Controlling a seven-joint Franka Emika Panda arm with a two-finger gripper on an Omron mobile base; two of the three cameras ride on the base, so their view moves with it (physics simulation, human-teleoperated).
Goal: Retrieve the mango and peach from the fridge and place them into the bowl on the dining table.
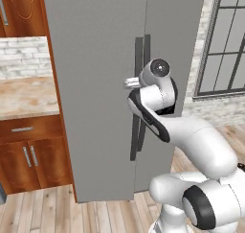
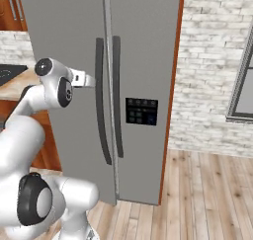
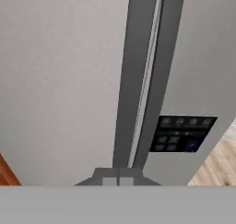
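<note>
Fridge (image 2: 74,36): left door slightly ajar, right door shut, directly ahead of arm.
Hand (image 3: 118,180): jaws fully together, nothing held; tips just before left door handle (image 2: 101,105).
Control panel (image 2: 141,111): on right door, right of the handles.

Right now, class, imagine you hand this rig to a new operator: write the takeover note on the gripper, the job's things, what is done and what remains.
Gripper: shut, empty, fingertips together at the left door's long dark curved handle, not clamped around it.
Tall grey two-door fridge: left door slightly ajar, right door closed; black control panel on the right door.
Done: the robot has reached the fridge.
Left: open a door, take out mango and peach, carry them to the bowl on the dining table.
</note>
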